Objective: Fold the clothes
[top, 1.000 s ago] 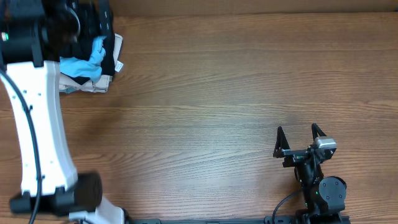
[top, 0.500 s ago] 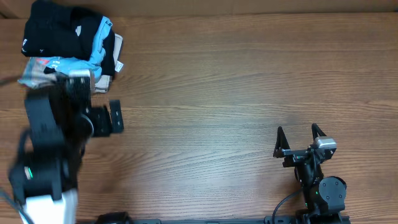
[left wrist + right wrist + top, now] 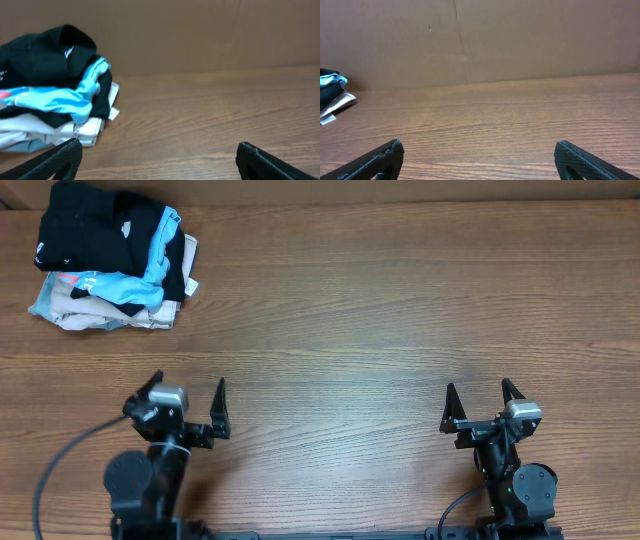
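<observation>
Clothes [image 3: 110, 265] lie stacked in the worktop's [image 3: 380, 310] far left corner; left gripper [image 3: 186, 395] and right gripper [image 3: 478, 398] rest well apart from them, both released, jaws spread.

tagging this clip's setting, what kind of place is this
Probably a robot test bench, not a home: wood-grain table, plain cardboard backdrop, one pile of clothes.

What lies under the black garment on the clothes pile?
Under the black garment show a light blue cloth and pale folded clothes; anything deeper inside is covered.
</observation>
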Motion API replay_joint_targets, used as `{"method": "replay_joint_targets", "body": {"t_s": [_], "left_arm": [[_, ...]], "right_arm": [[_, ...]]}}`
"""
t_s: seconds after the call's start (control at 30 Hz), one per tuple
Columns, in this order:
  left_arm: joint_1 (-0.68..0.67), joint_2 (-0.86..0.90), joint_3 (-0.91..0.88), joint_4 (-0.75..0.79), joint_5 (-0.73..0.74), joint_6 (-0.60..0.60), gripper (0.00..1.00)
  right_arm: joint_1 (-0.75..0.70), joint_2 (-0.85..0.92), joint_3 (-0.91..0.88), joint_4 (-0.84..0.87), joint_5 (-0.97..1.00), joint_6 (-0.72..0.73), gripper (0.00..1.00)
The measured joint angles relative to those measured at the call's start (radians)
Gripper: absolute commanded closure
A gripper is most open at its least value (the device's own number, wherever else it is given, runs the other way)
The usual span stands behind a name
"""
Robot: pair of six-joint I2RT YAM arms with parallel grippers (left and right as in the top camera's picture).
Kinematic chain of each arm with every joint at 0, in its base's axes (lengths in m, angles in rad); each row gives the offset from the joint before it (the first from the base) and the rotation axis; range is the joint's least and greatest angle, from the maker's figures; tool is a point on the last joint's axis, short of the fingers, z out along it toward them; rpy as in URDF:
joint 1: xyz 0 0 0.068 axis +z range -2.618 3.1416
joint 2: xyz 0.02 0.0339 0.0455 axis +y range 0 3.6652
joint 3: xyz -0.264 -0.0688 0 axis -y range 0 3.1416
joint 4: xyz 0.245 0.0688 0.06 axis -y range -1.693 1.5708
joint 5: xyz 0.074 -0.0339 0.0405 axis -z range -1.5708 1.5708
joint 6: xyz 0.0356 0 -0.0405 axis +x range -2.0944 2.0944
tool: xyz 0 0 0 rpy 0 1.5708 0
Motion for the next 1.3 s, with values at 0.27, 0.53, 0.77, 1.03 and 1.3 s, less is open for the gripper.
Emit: {"method": "replay_joint_targets", "body": {"t_s": [0.27,0.53,0.77,1.03,1.3], "left_arm": [[-0.051,-0.19,-0.15,0.109,-0.019,0.003,0.0],[-0.066,-0.251,-0.243,0.187,-0.043,0.026,0.0],[-0.066,-0.251,-0.282,0.137,-0.047,0.034,0.0],[-0.066,-0.252,-0.284,0.101,-0.053,0.046,0.0],[-0.066,-0.252,-0.284,0.101,-0.053,0.048,0.0]], "right_arm": [[0.0,0.0,0.0,0.0,0.0,0.0,0.0],[0.0,0.0,0.0,0.0,0.0,0.0,0.0],[0.0,0.0,0.0,0.0,0.0,0.0,0.0],[0.0,0.0,0.0,0.0,0.0,0.0,0.0],[0.0,0.0,0.0,0.0,0.0,0.0,0.0]]}}
